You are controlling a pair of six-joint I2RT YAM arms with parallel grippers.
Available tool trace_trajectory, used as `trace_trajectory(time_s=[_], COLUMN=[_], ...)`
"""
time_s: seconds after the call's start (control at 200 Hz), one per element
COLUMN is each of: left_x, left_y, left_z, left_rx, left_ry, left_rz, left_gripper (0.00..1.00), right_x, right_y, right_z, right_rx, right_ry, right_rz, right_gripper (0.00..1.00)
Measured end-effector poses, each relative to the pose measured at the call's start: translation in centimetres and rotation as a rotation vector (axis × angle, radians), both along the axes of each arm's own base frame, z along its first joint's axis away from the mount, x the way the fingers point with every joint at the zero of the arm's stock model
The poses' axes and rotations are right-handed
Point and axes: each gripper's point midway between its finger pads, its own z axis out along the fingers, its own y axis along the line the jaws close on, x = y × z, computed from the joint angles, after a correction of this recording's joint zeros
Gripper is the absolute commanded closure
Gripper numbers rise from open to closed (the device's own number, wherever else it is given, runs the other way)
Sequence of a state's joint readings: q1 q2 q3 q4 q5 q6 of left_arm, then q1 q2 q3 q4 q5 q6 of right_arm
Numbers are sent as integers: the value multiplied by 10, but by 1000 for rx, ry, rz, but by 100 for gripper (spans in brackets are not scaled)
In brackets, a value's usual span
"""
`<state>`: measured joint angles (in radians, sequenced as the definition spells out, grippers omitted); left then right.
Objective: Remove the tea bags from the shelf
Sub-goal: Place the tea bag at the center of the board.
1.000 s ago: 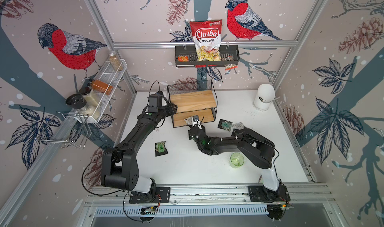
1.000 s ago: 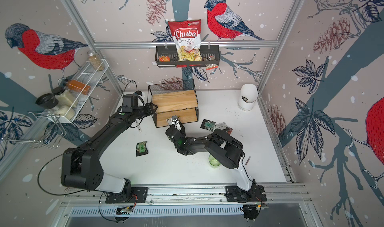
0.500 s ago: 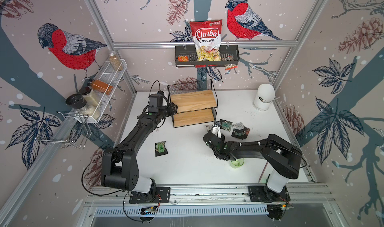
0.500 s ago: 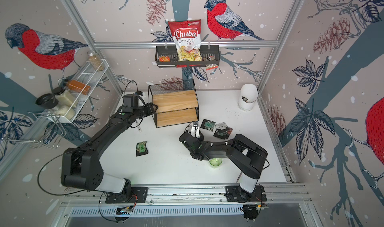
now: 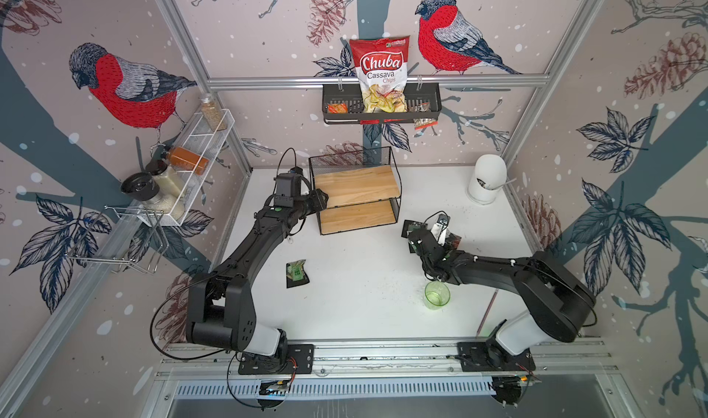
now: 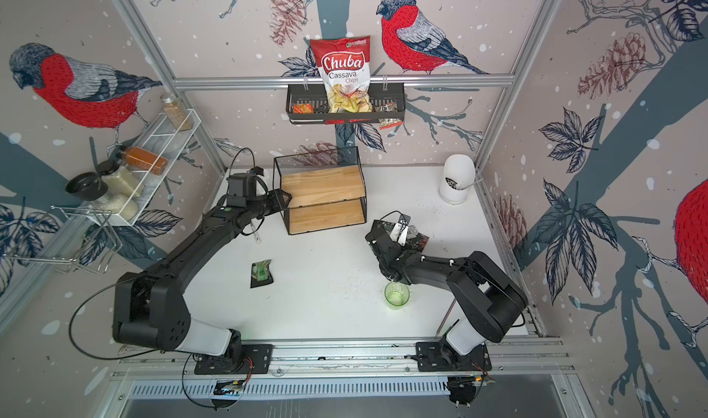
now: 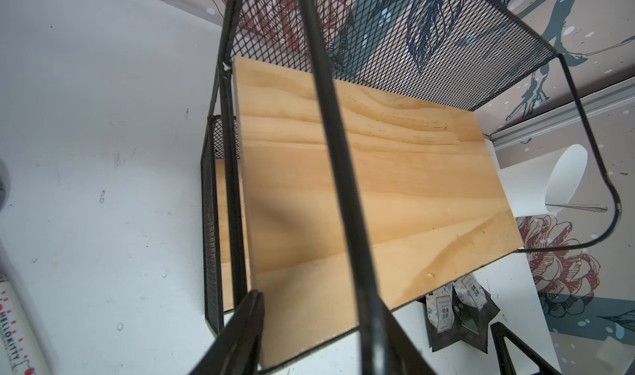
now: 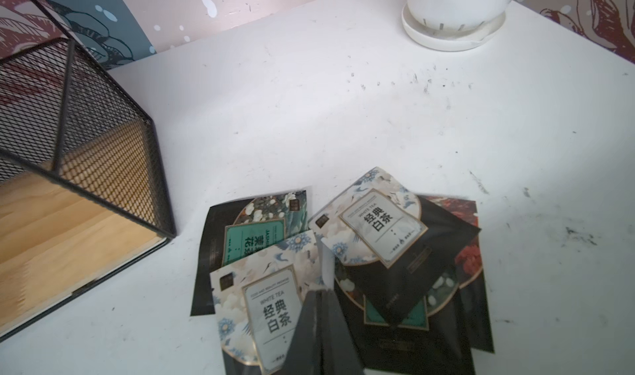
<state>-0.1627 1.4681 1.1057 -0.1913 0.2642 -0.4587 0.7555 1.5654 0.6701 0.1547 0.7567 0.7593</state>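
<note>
The shelf (image 5: 356,194) (image 6: 323,194) stands at the back middle of the table, and both its wooden boards show bare. My right gripper (image 5: 440,238) (image 8: 321,294) is shut on a white-grey tea bag (image 8: 268,308) and holds it just over a pile of tea bags (image 5: 454,240) (image 8: 374,225) lying right of the shelf. A green tea bag (image 5: 297,274) (image 6: 261,273) lies alone on the table in front. My left gripper (image 5: 320,201) (image 7: 316,304) sits at the shelf's left end with its jaws apart. One of its fingers lies along the side wire.
A white pot (image 5: 486,182) with a spoon stands at the back right. A green glass cup (image 5: 436,293) sits under my right forearm. A black basket (image 5: 429,107) with a chips bag hangs on the back wall, and a white wire rack (image 5: 191,159) on the left wall.
My right gripper has carried the white-grey tea bag from the front of the shelf's lower board rightward to above the pile. The left arm has stayed still.
</note>
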Motion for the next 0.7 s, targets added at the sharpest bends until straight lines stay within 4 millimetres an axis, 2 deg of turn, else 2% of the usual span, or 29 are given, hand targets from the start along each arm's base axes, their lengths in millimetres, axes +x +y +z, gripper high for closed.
trace_trajectory(time_s=[0.205,0.24,0.365,0.45,0.465,0.48,0.505,0.6,0.695], left_x=[0,-1,-4,-9,-10,-11,-12,-20,-33], left_y=[-3,-3,-3,-1,-1,-1,1,10,22], left_z=[6,8,21,38,41,45,52,83,111], left_rx=[5,4,4,7,6,5,7,19,31], left_ry=[-11,-14,-42,-79,-87,-97,-114,-198,-282], left_rz=[-4,-6,-4,5,6,8,14,49,96], left_gripper=[49,47,42,34,29,8,4,3,3], right_x=[4,5,9,12,13,14,15,20,21], right_y=[-6,-3,9,12,12,11,10,-2,-23], right_z=[-3,0,21,42,47,52,59,91,126], right_rx=[-2,-2,32,54,61,68,75,99,140], right_ry=[15,12,-31,-68,-76,-84,-95,-148,-216], right_rz=[-6,6,28,38,36,33,28,10,-12], right_gripper=[100,92,39,22,18,14,1,0,0])
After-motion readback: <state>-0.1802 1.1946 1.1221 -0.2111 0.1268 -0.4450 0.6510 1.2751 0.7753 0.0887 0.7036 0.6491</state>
